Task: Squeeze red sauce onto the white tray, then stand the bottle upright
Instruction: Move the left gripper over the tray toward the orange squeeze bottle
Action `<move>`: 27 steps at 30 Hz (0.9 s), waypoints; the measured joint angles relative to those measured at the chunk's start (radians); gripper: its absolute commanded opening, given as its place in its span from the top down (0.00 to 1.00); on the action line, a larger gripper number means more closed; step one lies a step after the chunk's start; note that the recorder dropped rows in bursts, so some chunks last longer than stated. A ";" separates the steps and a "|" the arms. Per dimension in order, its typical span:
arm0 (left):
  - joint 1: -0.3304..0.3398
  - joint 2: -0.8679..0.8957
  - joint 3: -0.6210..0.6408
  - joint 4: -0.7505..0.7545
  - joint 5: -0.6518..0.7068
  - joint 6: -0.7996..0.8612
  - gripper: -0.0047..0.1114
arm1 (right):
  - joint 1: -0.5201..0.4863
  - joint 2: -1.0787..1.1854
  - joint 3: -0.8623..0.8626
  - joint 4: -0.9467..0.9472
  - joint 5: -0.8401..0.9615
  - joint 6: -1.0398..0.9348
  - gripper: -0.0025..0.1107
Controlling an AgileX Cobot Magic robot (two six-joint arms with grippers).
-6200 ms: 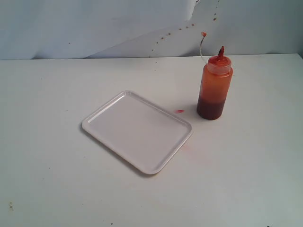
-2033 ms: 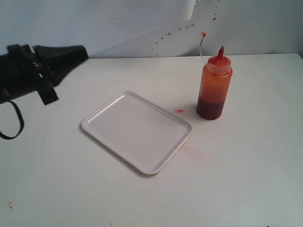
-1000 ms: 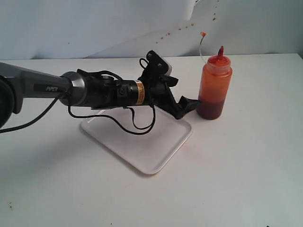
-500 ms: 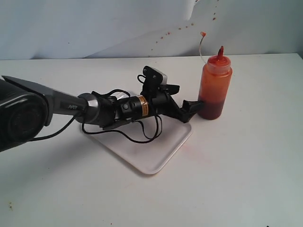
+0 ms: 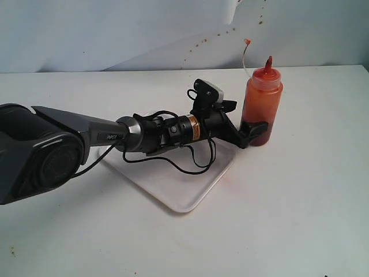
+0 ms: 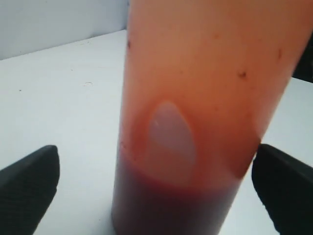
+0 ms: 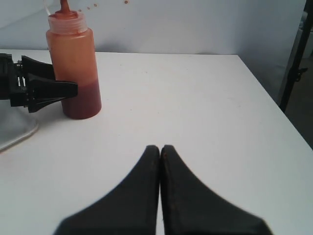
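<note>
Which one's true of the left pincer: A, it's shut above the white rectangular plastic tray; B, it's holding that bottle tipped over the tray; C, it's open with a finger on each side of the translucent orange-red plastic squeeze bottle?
C: the left pincer stands open, its fingers flanking the upright bottle's lower part.

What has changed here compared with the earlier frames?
The left hand came in from the left, crossed over the white tray and now stands open with a finger on either side of the bottle, low down; it has not closed on it yet. The bottle, upright, and the tray have not moved.
</note>
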 measured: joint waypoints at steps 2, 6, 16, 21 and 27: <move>0.000 0.003 0.000 0.007 0.003 -0.002 0.06 | 0.000 0.000 0.000 0.000 0.000 0.000 0.98; -0.007 0.010 -0.002 0.011 0.001 -0.002 0.06 | 0.000 0.000 0.000 0.000 0.000 0.000 0.98; -0.047 0.030 -0.102 0.008 0.083 -0.026 0.06 | 0.000 0.000 0.000 0.000 0.000 0.000 0.98; -0.047 0.043 -0.119 0.005 0.124 -0.030 0.06 | 0.000 0.000 0.000 0.000 0.000 0.000 0.98; -0.047 0.053 -0.138 0.005 0.128 -0.030 0.06 | 0.000 0.000 0.000 0.000 0.000 0.000 0.98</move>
